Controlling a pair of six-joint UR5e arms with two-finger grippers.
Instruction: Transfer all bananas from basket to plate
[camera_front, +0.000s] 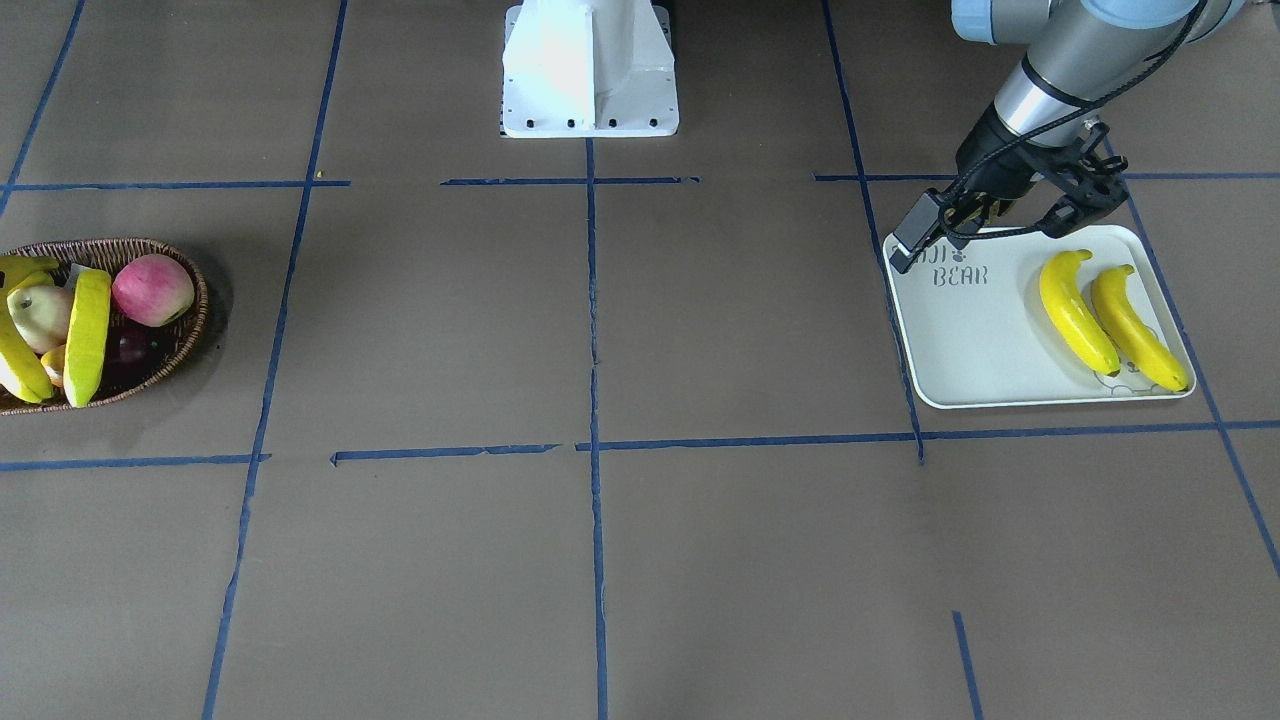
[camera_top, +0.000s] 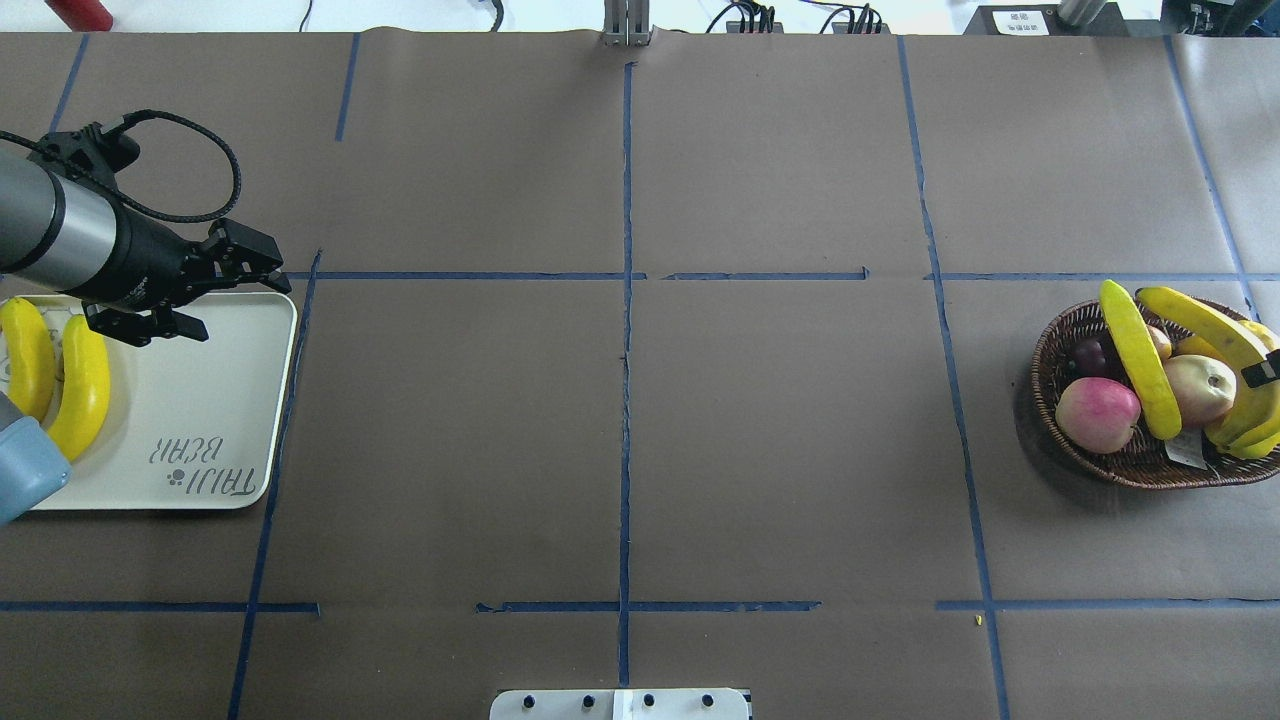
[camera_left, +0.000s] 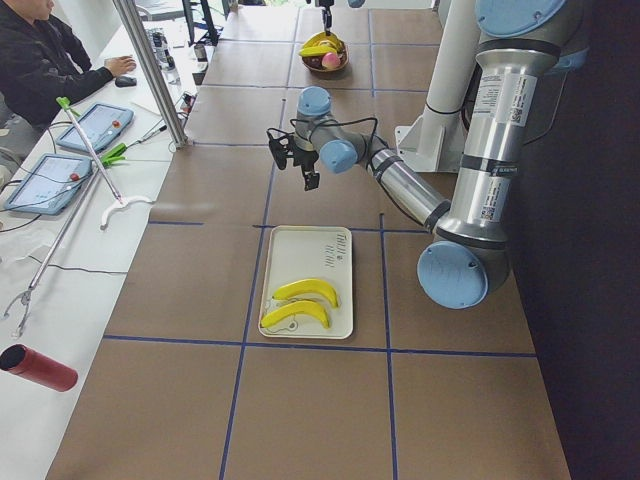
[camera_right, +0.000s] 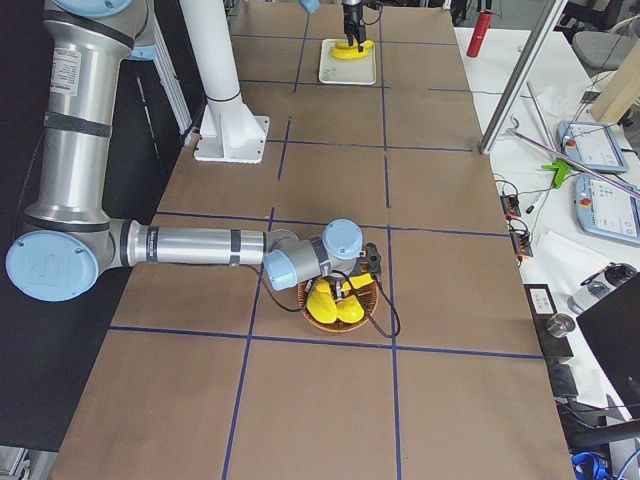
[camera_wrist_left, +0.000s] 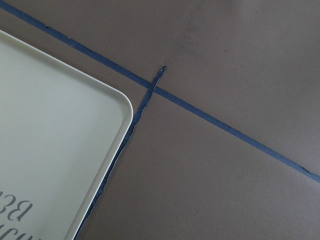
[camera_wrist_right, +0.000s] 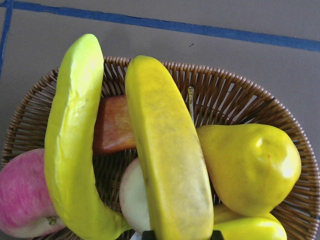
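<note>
Brown-papered table (camera_top: 640, 450), marked off with blue tape (camera_top: 626, 400): plate (camera_top: 200, 400) at left, basket (camera_top: 1100, 465) at right.
2 bananas (camera_top: 85, 385) are laid side by side on the white plate; the left gripper (camera_top: 222, 298) is held over the plate's far edge, jaws spread with nothing between them. At the far right, 2 more bananas (camera_top: 1140, 360) are propped across the basket beside an apple (camera_top: 1097, 413); the right gripper (camera_right: 342, 285) is poised over them, with one pinched between its jaws.

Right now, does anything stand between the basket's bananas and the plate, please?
Nothing visible does: only table with blue tape lies between basket and plate. The left gripper hangs over one plate corner.
</note>
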